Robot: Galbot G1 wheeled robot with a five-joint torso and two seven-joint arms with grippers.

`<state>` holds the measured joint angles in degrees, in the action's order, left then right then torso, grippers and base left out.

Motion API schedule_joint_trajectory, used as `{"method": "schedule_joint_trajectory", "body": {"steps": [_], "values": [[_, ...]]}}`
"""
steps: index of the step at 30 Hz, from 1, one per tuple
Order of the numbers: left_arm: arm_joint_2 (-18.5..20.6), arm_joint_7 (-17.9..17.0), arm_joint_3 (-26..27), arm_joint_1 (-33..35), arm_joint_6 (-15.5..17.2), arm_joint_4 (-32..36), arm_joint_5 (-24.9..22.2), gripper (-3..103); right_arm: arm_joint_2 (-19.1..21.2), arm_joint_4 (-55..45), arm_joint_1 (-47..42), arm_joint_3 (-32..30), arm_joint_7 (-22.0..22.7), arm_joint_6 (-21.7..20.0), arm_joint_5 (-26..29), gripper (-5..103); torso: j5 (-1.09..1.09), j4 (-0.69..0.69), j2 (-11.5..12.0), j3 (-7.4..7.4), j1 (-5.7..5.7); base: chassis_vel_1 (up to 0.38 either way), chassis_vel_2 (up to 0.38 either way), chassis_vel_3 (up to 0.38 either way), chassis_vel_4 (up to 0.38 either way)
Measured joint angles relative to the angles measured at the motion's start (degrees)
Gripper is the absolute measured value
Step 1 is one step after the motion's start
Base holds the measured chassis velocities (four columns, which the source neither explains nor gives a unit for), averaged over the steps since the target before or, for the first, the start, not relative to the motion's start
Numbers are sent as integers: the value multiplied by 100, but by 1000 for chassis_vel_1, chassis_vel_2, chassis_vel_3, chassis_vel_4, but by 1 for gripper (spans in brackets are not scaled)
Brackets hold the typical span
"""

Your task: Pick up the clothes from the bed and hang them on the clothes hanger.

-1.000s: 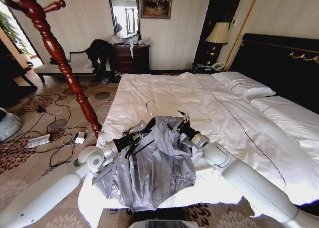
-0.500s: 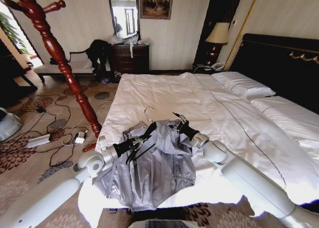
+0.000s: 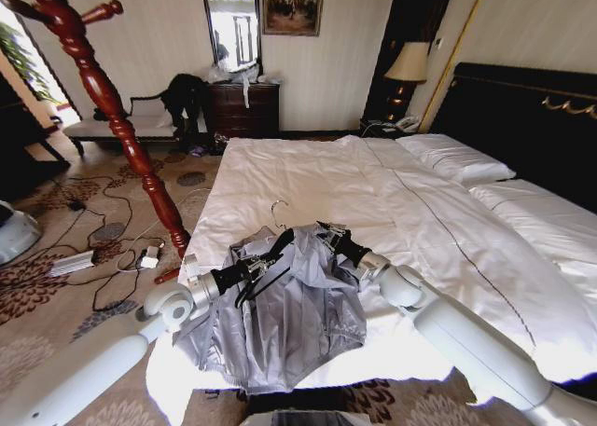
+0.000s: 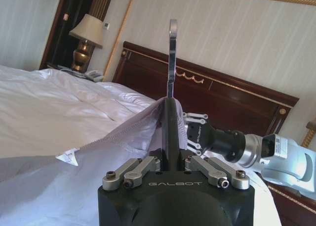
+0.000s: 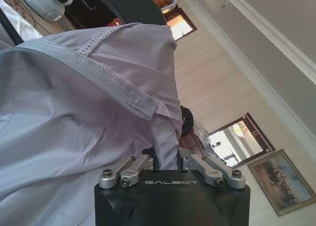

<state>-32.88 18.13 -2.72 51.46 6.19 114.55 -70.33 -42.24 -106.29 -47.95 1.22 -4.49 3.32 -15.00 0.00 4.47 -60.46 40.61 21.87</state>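
Where fabric bunches, "GALBOT" on right tool (image 5: 165,162).

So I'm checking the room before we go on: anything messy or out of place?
Yes. Cables and a power strip sprawl over the carpet beside the bed. A dark garment is heaped on the bench by the far wall. The jacket lies bunched at the bed's foot, half drawn over the hanger between both grippers.
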Motion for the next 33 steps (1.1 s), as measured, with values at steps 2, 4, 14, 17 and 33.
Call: {"method": "schedule_joint_trajectory", "body": {"steps": [2,4,14,17,33], "values": [[-1,-35,12,2,5,2,-3,15,0,0,-25,-9,8,0,-1,21,0,0,0,0,0,0,0,0,0],[-31,-200,54,26,17,23,-17,15,-4,0,-92,-40,34,0,-1,21,0,0,0,0,0,0,0,0,0],[-24,-731,385,255,61,151,-76,46,11,20,-206,-170,210,-4,43,18,0,1,0,0,0,0,0,0,0],[-13,-804,542,352,64,224,-78,57,12,20,-280,-206,228,-4,40,18,0,-2,0,0,0,0,0,0,0],[92,-1401,1930,967,-193,703,-511,100,96,64,-1008,-893,306,264,-137,18,0,-1,0,0,0,0,0,0,0]]}}
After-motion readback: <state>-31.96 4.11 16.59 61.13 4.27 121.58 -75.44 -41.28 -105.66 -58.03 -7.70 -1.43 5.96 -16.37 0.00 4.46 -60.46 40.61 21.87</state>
